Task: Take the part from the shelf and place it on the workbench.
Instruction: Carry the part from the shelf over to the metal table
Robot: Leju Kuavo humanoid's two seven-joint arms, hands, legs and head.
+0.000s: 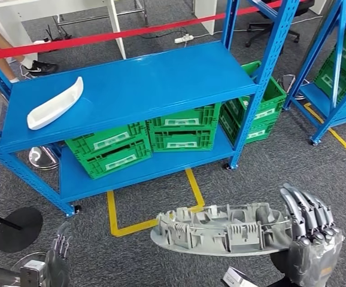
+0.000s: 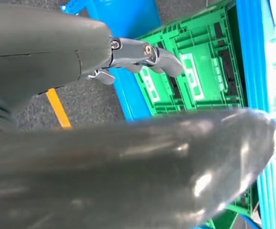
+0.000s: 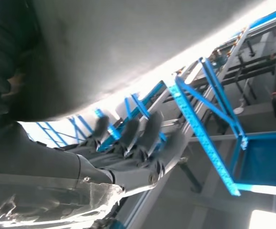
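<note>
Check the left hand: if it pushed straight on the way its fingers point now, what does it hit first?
Probably the green crates on the blue shelf's lower level. In the left wrist view the left hand's fingers aim at them across bare floor. Depth is unclear, so the shelf's lower edge could come first.

- A workshop or warehouse floor: blue steel shelving (image 1: pixel 130 89) across the frame's centre
- Green plastic crates (image 1: pixel 182 128) stacked on its lower shelf
- Yellow floor tape (image 1: pixel 112 215) marks bays on grey carpet

Tray (image 1: pixel 55 103) is lying on shelf (image 1: pixel 162 78) top at left, crates (image 1: pixel 144 140) sitting below, part (image 1: pixel 221 230) hanging in front w/ right hand (image 1: pixel 309 236) holding it.
</note>
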